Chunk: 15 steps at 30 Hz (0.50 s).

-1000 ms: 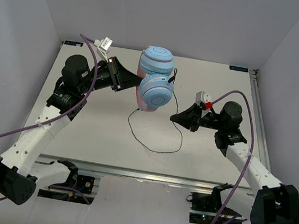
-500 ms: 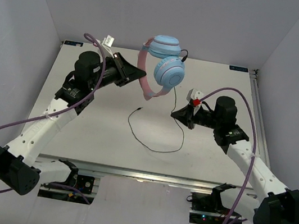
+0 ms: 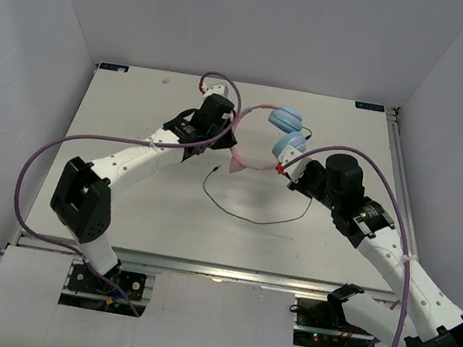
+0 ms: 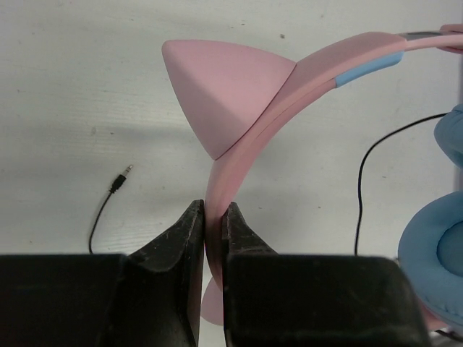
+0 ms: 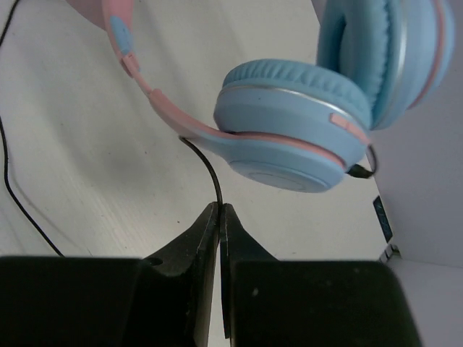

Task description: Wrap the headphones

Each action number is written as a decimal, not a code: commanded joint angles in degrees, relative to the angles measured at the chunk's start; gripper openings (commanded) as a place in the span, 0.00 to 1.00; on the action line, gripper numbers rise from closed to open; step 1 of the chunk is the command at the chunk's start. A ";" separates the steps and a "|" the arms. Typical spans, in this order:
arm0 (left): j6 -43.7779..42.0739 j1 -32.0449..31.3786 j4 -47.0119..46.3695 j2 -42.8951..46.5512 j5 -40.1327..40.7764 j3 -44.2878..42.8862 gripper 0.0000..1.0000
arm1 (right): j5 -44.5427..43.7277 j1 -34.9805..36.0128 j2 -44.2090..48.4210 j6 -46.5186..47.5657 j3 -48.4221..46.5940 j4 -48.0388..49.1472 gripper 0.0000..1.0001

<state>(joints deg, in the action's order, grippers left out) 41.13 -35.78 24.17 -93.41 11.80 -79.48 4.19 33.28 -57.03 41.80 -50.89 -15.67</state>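
The headphones (image 3: pixel 287 131) have two light-blue ear cups and a pink headband (image 3: pixel 250 137) with cat ears. They hang above the table centre. My left gripper (image 3: pixel 229 142) is shut on the headband (image 4: pixel 239 155), its jaws pinching the pink band. My right gripper (image 3: pixel 288 167) is shut on the thin black cable (image 5: pixel 210 173) just below an ear cup (image 5: pixel 289 123). The rest of the cable (image 3: pixel 247 216) loops on the table, its plug (image 4: pixel 121 177) lying free.
The white table (image 3: pixel 123 192) is walled on three sides. Thick purple arm cables (image 3: pixel 48 162) arc over the left side and another (image 3: pixel 389 181) over the right. Black clamps sit at the table's front edge.
The left arm has swung right and down with the headband. The headphones dropped lower and moved right. The right gripper moved right beneath the ear cups, holding the cable.
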 commanded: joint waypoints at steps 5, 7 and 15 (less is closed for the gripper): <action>-8.57 -3.09 0.03 -5.14 4.32 -6.77 0.00 | -8.24 1.37 2.02 8.33 -4.36 -0.62 0.08; -9.50 -3.53 0.06 -6.05 2.91 -6.35 0.00 | -7.77 1.43 1.95 8.32 -4.84 -0.68 0.08; -14.67 -4.15 -4.40 -4.60 -6.38 -0.78 0.00 | -5.10 1.41 1.44 7.57 -6.12 -0.60 0.08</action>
<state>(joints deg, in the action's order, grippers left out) 29.45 -39.41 26.04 -101.88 12.26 -82.08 -2.26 34.30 -55.96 48.97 -53.78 -17.12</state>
